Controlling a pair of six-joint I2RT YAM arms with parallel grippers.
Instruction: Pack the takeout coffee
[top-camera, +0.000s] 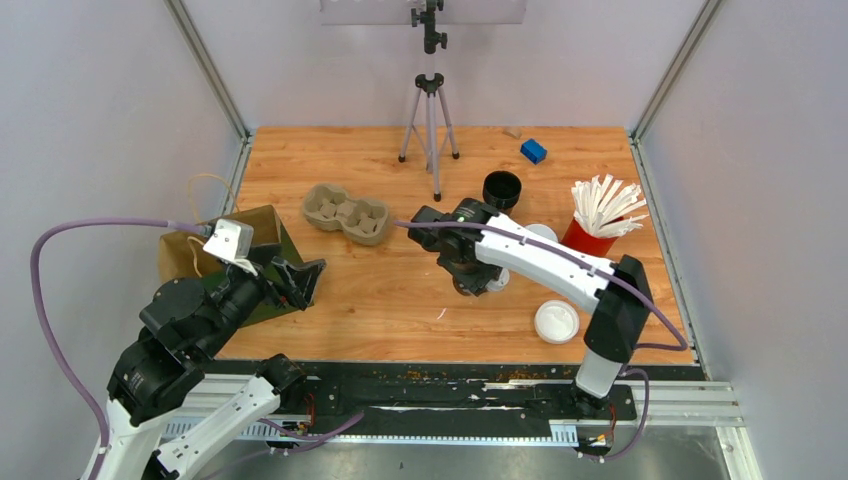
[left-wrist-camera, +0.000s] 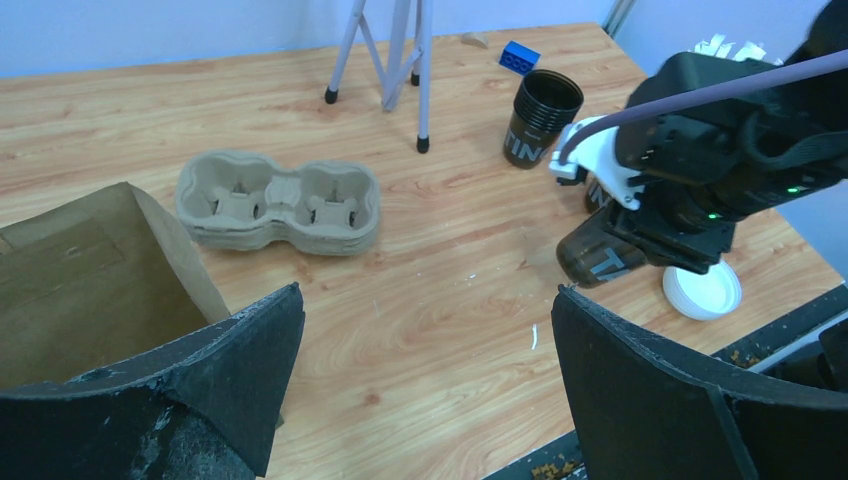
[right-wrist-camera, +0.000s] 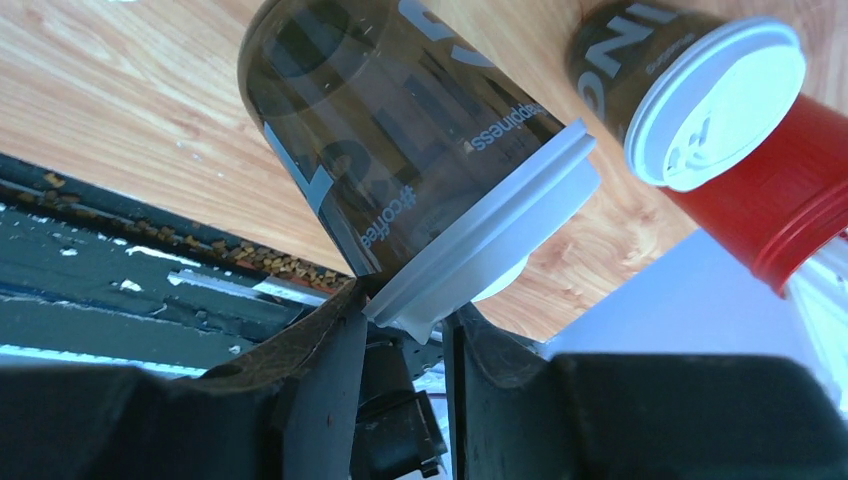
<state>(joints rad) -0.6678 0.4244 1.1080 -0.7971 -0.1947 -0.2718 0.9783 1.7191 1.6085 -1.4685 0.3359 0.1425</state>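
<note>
My right gripper (top-camera: 470, 272) is shut on the white lid rim of one takeout coffee cup (right-wrist-camera: 400, 150), which hangs tilted just over the table; the cup also shows in the left wrist view (left-wrist-camera: 598, 258). The second lidded coffee cup (right-wrist-camera: 690, 90) stands behind it against the red cup (right-wrist-camera: 790, 200), its lid visible from above (top-camera: 541, 233). The grey pulp cup carrier (top-camera: 347, 213) lies at centre left. My left gripper (left-wrist-camera: 425, 300) is open and empty, high by the open brown paper bag (top-camera: 235, 250).
A black stack of lidless cups (top-camera: 502, 190) stands behind the right gripper. A red cup of white straws (top-camera: 600, 215) is at the right. A loose white lid (top-camera: 556, 321) lies near the front edge. A tripod (top-camera: 430, 120) and a blue block (top-camera: 533, 151) are at the back.
</note>
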